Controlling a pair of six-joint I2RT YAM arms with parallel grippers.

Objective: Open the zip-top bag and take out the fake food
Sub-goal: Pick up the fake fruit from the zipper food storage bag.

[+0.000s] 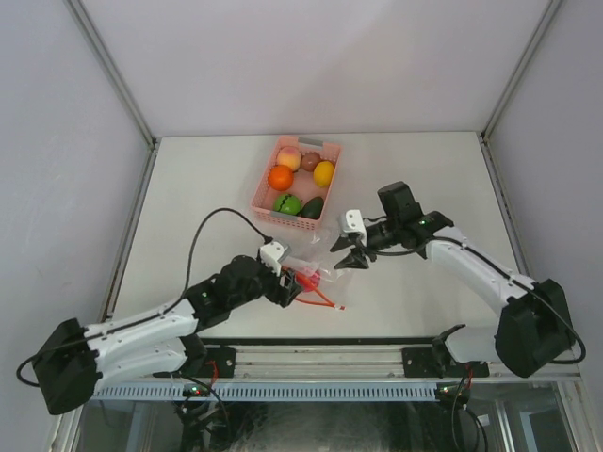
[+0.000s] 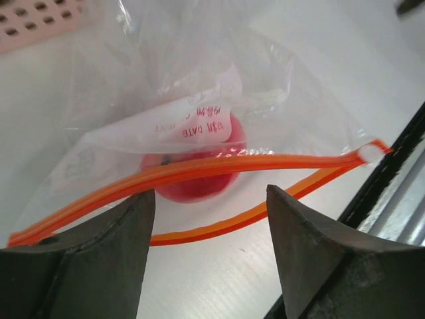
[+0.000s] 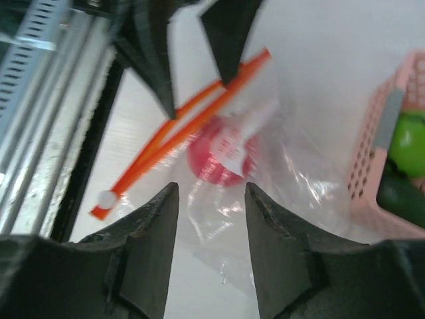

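The clear zip-top bag (image 1: 316,268) lies on the table between my two grippers, its orange zipper strips (image 2: 199,169) parted so the mouth gapes. One red-pink fake food (image 2: 194,181) sits inside under a white label; it also shows in the right wrist view (image 3: 214,159). My left gripper (image 1: 293,284) is open and empty, its fingertips at the bag's mouth (image 2: 210,194). My right gripper (image 1: 349,260) is open and empty, well above the bag. Several other fake foods, among them an orange one (image 1: 280,178), a yellow one (image 1: 323,173) and a green one (image 1: 287,203), lie in the pink basket (image 1: 264,209).
The pink slotted basket stands behind the bag and shows at the right edge of the right wrist view (image 3: 375,156). The table's front edge with a black strip and metal rail (image 3: 46,119) runs just beyond the zipper's end.
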